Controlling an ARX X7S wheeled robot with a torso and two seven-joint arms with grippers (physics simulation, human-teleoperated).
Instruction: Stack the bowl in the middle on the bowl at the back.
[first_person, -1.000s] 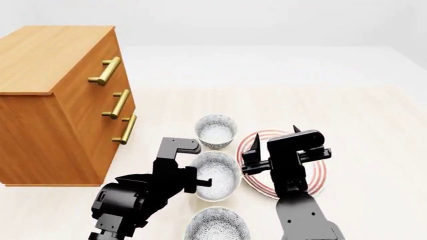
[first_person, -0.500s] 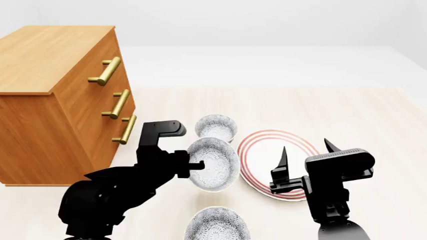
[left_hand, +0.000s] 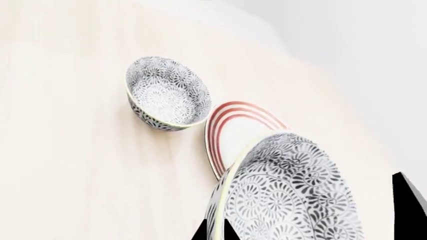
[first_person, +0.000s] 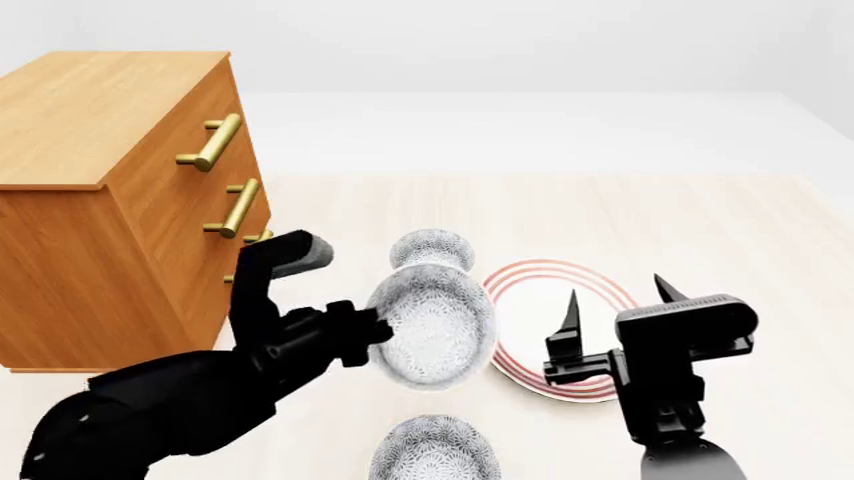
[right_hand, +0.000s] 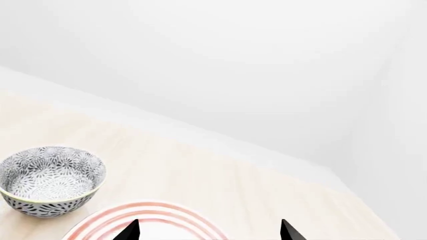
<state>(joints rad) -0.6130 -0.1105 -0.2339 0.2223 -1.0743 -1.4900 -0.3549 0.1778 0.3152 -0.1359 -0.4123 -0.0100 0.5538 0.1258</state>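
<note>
My left gripper (first_person: 383, 336) is shut on the rim of the bowl in the middle (first_person: 431, 335), a grey-and-white speckled bowl held off the table and tilted on its side. In the left wrist view the gripper (left_hand: 215, 234) pinches the rim of this bowl (left_hand: 287, 195), one finger on each side of the wall. The bowl at the back (first_person: 431, 247) (left_hand: 167, 95) (right_hand: 50, 180) stands upright on the table just beyond it, partly covered by the held bowl in the head view. My right gripper (first_person: 615, 295) (right_hand: 209, 231) hangs open and empty over the plate.
A red-ringed white plate (first_person: 534, 285) (left_hand: 230, 130) (right_hand: 153, 217) lies right of the bowls. A third speckled bowl (first_person: 434, 455) sits at the front. A wooden drawer chest (first_person: 120, 200) with brass handles stands at the left, close to my left arm.
My left gripper has lifted the middle bowl off the table, tilted it and carried it toward the back bowl. My right gripper drew back to the right, off the bowls.
</note>
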